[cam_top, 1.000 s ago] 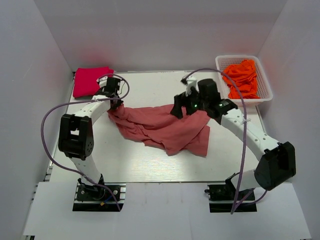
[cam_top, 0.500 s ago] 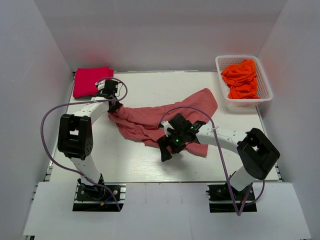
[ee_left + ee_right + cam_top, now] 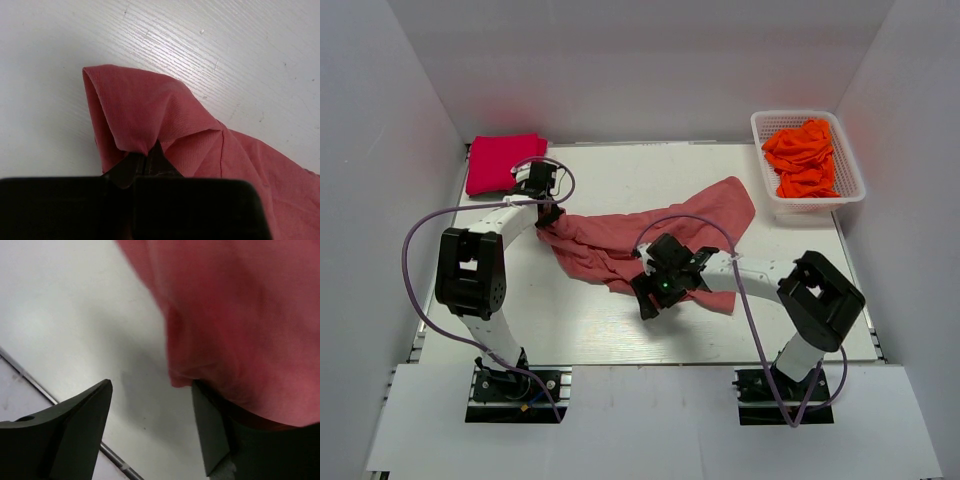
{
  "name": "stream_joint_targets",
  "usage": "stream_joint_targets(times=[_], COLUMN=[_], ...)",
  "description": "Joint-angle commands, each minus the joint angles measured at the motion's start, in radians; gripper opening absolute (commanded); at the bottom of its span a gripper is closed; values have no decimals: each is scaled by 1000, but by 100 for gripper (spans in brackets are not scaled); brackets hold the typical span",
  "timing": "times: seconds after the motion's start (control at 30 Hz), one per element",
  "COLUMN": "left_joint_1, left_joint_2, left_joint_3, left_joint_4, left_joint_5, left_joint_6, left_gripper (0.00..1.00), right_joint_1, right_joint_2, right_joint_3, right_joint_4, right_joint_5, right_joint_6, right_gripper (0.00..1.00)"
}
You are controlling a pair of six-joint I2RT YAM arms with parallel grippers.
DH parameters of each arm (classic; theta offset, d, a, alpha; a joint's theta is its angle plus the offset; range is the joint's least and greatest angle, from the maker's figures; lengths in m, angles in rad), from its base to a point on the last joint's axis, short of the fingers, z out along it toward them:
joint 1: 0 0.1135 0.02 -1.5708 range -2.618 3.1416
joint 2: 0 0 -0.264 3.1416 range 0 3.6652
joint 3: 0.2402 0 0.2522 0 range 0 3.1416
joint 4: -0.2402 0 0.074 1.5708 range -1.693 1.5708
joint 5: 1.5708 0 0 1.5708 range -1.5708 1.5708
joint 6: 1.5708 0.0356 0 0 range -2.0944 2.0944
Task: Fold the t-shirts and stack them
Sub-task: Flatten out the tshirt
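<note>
Shirts in three colours share the tabletop (image 3: pixel 600 335). The salmon-pink t-shirt (image 3: pixel 620 245) lies crumpled in the middle, stretched in a loose band from the far left toward the right, with one broad lobe reaching toward the far right corner. Its cloth is soft and matte, finely ribbed in the left wrist view, and gathered into rounded folds and creases.

The left hand (image 3: pixel 145 162) is closed on the left end of this shirt, a peaked fold rising just above its pinched fingers. The right hand (image 3: pixel 150 412) sits low at the shirt's near edge with its jaws standing wide apart; the hem droops over one dark finger (image 3: pixel 212 435) and nothing is clamped.

The crimson-pink t-shirt (image 3: pixel 503 162) rests folded flat in the far left corner, well apart from the salmon one. The orange t-shirts (image 3: pixel 803 157) are heaped in a white lattice basket (image 3: pixel 760 124) at the far right.

A purple cable (image 3: pixel 692 218) from the right arm loops over the salmon cloth. The tabletop is white with a faint wood grain, boxed in by plain white walls (image 3: pixel 640 70).
</note>
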Motion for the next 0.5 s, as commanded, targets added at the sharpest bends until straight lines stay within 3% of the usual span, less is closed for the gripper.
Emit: stream_joint_targets(times=[0.0, 0.07, 0.13, 0.17, 0.27, 0.47], left_joint_1=[2, 2, 2, 2, 2, 2], left_joint_2=[-40, -40, -40, -40, -49, -77], left_joint_3=[-12, -12, -12, -12, -23, -31], left_joint_4=[-1, -10, -10, -10, -20, -22], left_joint_5=[-15, -15, -15, -15, -15, -41], left_joint_6=[-6, -6, -6, -6, -6, -6], left_gripper=[0, 0, 0, 0, 0, 0], right_joint_1=[2, 5, 8, 8, 8, 12], right_joint_2=[50, 90, 113, 119, 144, 85], right_joint_3=[44, 52, 61, 64, 93, 92], right_joint_4=[-19, -28, -51, -59, -111, -171], right_joint_5=[116, 172, 194, 244, 308, 342], right_joint_6=[32, 59, 78, 102, 158, 199], right_gripper=[70, 54, 46, 29, 0, 0])
